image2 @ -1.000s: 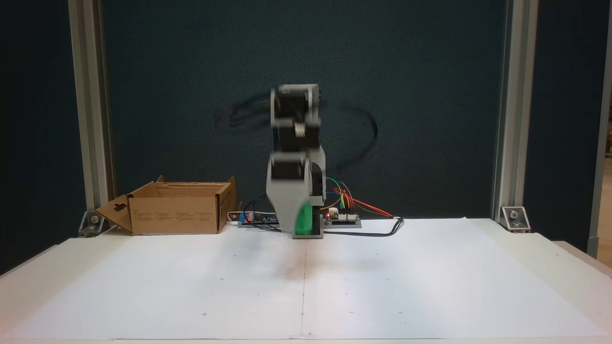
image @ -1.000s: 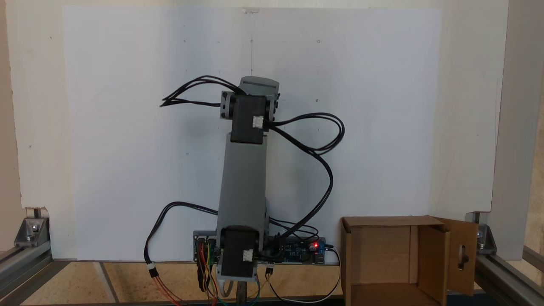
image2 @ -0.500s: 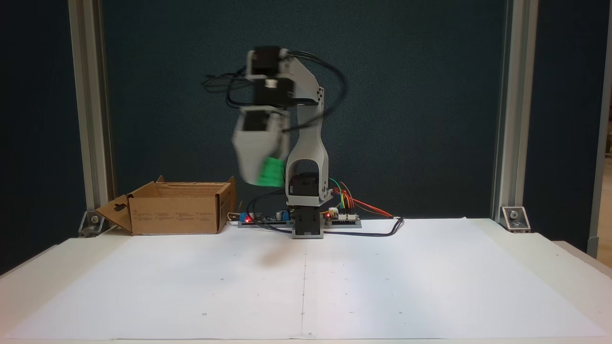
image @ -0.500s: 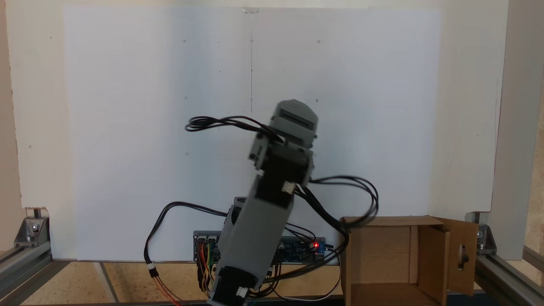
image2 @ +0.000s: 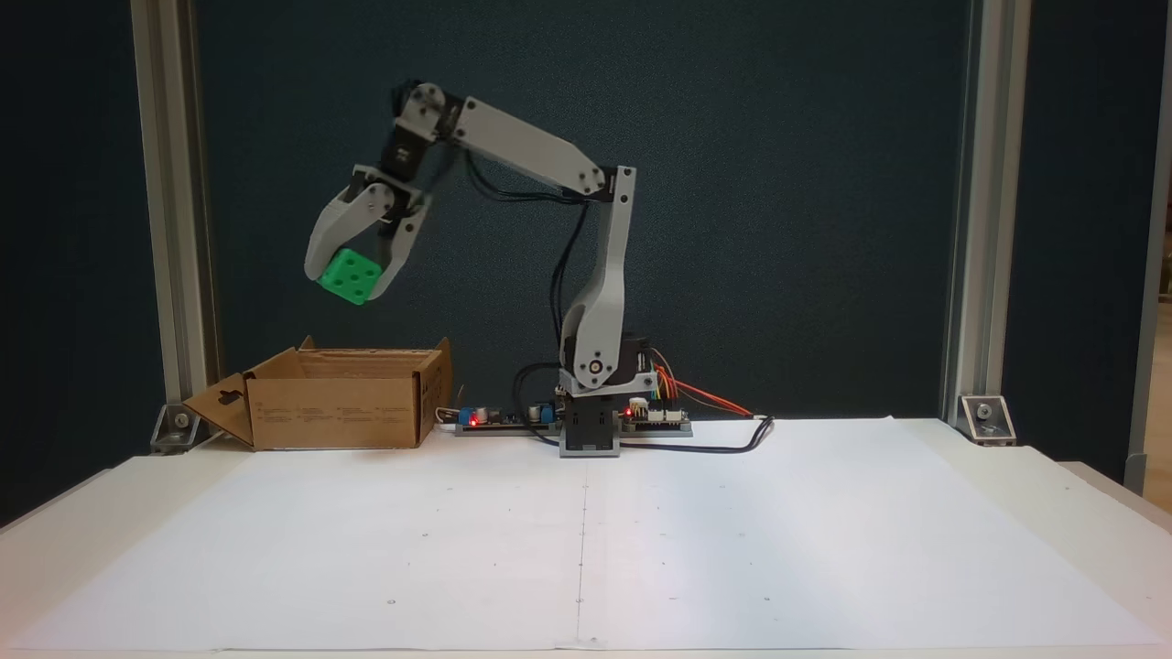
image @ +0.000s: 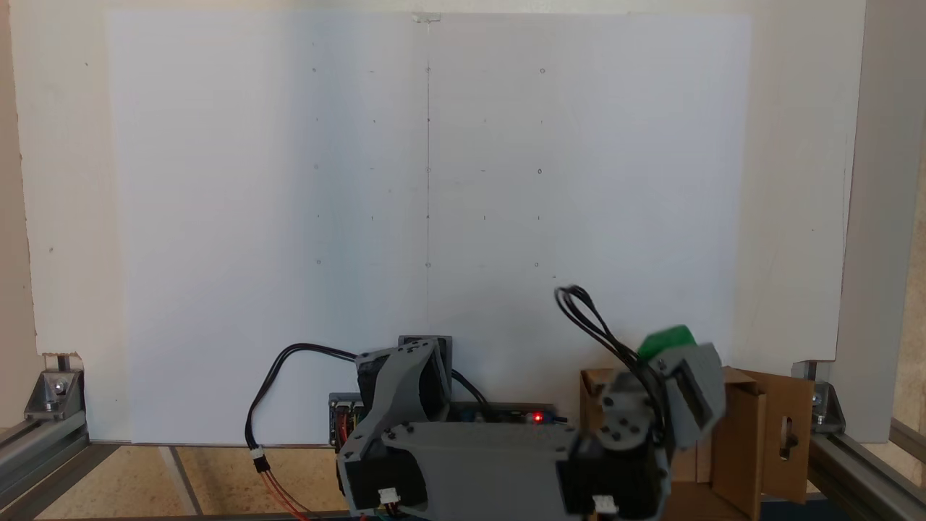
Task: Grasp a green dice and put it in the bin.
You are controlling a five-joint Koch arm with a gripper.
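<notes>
My grey gripper is shut on the green dice, which hangs in the air well above the open brown cardboard bin. In a fixed view from behind the arm, the green dice peeks out past the gripper's grey jaw, above the far rim of the bin. The bin's side flap with the slot cut-out stands open to the right there. The arm reaches from its base out over the bin.
The arm's base and circuit boards with coloured wires sit at the back edge of the white paper sheet. Aluminium frame posts stand at both back corners.
The arm has swung from the middle of the table toward the bin, carrying the green dice up and over it. The bin has not moved.
</notes>
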